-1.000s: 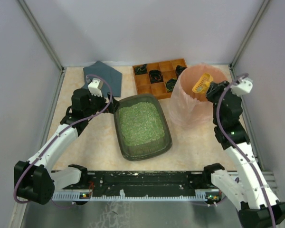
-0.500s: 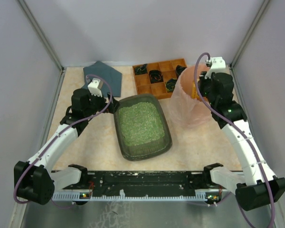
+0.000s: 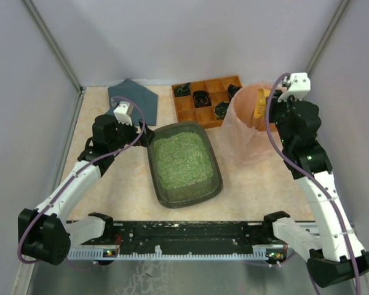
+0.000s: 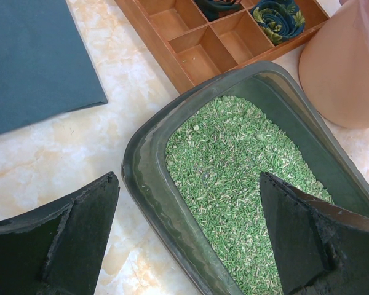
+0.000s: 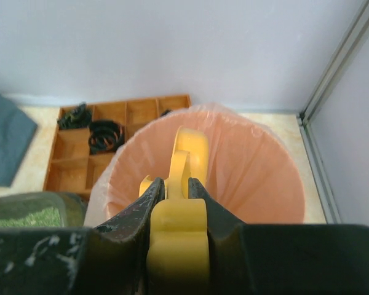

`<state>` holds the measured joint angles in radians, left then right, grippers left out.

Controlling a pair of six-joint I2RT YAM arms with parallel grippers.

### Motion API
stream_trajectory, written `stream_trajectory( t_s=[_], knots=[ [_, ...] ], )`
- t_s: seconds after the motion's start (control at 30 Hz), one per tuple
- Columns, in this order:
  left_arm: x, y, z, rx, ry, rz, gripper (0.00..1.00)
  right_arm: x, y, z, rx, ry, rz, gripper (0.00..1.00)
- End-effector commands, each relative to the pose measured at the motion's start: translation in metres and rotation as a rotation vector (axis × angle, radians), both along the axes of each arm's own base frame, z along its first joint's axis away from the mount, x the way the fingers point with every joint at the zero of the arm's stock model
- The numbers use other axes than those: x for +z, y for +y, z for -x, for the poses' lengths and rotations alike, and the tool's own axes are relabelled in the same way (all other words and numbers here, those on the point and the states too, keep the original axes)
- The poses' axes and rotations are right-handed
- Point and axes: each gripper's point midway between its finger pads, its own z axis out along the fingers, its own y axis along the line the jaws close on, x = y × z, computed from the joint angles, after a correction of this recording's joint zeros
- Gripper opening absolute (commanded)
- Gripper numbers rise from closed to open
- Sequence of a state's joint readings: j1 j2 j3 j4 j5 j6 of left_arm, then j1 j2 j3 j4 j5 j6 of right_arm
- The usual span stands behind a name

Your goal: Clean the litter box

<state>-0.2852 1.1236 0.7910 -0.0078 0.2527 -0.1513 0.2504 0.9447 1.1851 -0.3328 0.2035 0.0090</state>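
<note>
The dark translucent grey-green rectangular plastic litter box (image 3: 184, 163) lies mid-table on the pale marbled tabletop (image 3: 123, 184). Just behind it sits the orange-brown wooden compartment tray (image 3: 187, 112), with the dark slate flat mat (image 3: 135, 98) to the tray's left. The round pink bag-lined bin (image 3: 246, 141) stands just right of the litter box. A yellow plastic scoop (image 3: 260, 104), pinched in the right gripper (image 5: 174, 184), hangs over the bin's mouth.

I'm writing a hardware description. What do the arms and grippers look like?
The left arm and right arm have white links, black joints and a purple cable each. The left gripper and right gripper have black, wedge-shaped fingers; the right's are scuffed white.
</note>
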Motion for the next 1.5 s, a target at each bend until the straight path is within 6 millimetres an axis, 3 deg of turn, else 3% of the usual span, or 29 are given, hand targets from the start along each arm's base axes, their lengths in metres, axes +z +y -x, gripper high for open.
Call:
stream_trajectory(
  t_s=[0.0, 0.23, 0.37, 0.53, 0.67, 0.97, 1.2, 1.47],
  knots=[
    [0.020, 0.000, -0.003, -0.009, -0.056, 0.010, 1.00, 0.051, -0.008, 0.019, -0.021, -0.191, -0.086, 0.00],
    [0.018, -0.001, -0.003, -0.009, -0.048, 0.010, 0.99, 0.088, -0.003, 0.048, 0.042, -0.302, -0.160, 0.00],
    [0.019, 0.000, -0.003, -0.006, -0.052, 0.010, 0.99, 0.095, 0.031, 0.059, 0.239, -0.282, -0.184, 0.00],
    [0.020, 0.000, -0.003, -0.004, -0.057, 0.010, 0.99, 0.080, 0.084, 0.064, 0.522, -0.149, -0.226, 0.00],
    [0.021, 0.000, -0.003, -0.008, -0.058, 0.013, 0.99, 0.056, 0.121, 0.062, 0.672, -0.032, -0.277, 0.00],
    [0.021, 0.000, -0.003, -0.004, -0.059, 0.010, 1.00, -0.032, 0.189, 0.060, 0.750, 0.250, -0.168, 0.00],
    [0.019, 0.000, -0.003, -0.009, -0.055, 0.008, 1.00, -0.099, 0.206, 0.055, 0.632, 0.369, 0.054, 0.00],
    [0.020, 0.001, -0.003, -0.003, -0.058, 0.006, 1.00, -0.135, 0.220, 0.051, 0.607, 0.428, 0.129, 0.00]
  ],
)
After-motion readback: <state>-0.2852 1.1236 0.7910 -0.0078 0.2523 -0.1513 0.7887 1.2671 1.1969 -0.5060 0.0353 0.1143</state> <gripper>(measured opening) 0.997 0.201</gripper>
